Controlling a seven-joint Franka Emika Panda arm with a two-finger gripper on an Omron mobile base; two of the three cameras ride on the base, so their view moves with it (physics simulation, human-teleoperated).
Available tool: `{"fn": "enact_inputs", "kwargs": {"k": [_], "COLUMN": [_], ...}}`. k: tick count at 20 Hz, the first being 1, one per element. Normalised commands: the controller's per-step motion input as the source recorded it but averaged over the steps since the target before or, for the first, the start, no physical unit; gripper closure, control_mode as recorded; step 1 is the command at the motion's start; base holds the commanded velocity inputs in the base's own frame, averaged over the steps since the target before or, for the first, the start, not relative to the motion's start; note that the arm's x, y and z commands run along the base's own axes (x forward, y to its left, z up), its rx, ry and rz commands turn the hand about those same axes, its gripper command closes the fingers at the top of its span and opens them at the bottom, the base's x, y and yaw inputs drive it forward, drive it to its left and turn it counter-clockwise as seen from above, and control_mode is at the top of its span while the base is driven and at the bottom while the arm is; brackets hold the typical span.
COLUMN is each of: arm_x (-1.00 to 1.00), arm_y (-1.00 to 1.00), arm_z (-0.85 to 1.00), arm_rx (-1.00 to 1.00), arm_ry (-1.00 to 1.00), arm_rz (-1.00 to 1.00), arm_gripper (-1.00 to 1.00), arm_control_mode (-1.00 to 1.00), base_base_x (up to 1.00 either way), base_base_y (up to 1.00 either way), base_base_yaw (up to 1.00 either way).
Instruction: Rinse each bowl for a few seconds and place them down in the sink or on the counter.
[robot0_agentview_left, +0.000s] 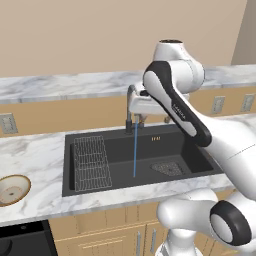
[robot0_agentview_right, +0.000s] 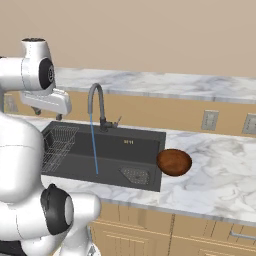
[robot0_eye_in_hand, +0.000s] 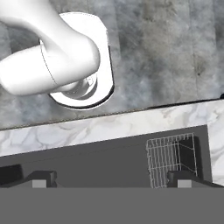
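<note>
The counter (robot0_agentview_left: 35, 150), white marble with grey veins, lies closest to the base cameras, running along the front of the sink (robot0_agentview_left: 120, 145). There is one sink, a black rectangular basin, holding one wire rack (robot0_agentview_left: 91, 162) at its 9 o'clock end and one mesh drain (robot0_agentview_left: 166, 168) toward 4 o'clock. One dark gooseneck tap (robot0_agentview_right: 96, 102) stands at the basin's 12 o'clock edge, and a thin blue stream of water (robot0_agentview_right: 93, 145) falls straight from its spout to the basin floor.

There are two bowls, well apart. The tan bowl (robot0_agentview_left: 12, 189) with its cream speckled inside sits upright on the counter at 9 o'clock of the sink in the left base view. The reddish-brown bowl (robot0_agentview_right: 174, 162) rests on the counter just beside the sink's 3 o'clock rim in the right base view, its glossy outside showing.

The gripper (robot0_eye_in_hand: 109, 178) hangs high above the sink's 9 o'clock half. In the hand view its two dark finger tips (robot0_eye_in_hand: 40, 177) stand wide apart with nothing between them, the wire rack and a strip of counter below, grey floor beyond. A raised marble ledge (robot0_agentview_right: 165, 82) runs behind the tap.
</note>
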Motion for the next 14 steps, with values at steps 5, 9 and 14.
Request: {"fn": "enact_inputs", "kwargs": {"k": [5,9,14], "arm_x": [-0.02,-0.01,-0.09], "arm_y": [0.48,0.52,0.51], "arm_z": [0.00,-0.05,-0.13], "arm_rx": [0.00,0.01,0.00], "arm_ry": [0.00,0.00,-0.03], "arm_rz": [0.06,0.04,0.05], "arm_gripper": [-1.00,-1.00,-1.00], "arm_control_mode": [-1.00,-1.00,-1.00], "base_base_x": [0.00,0.00,0.00], "base_base_y": [0.00,0.00,0.00], "base_base_yaw": [0.00,0.00,0.00]}}
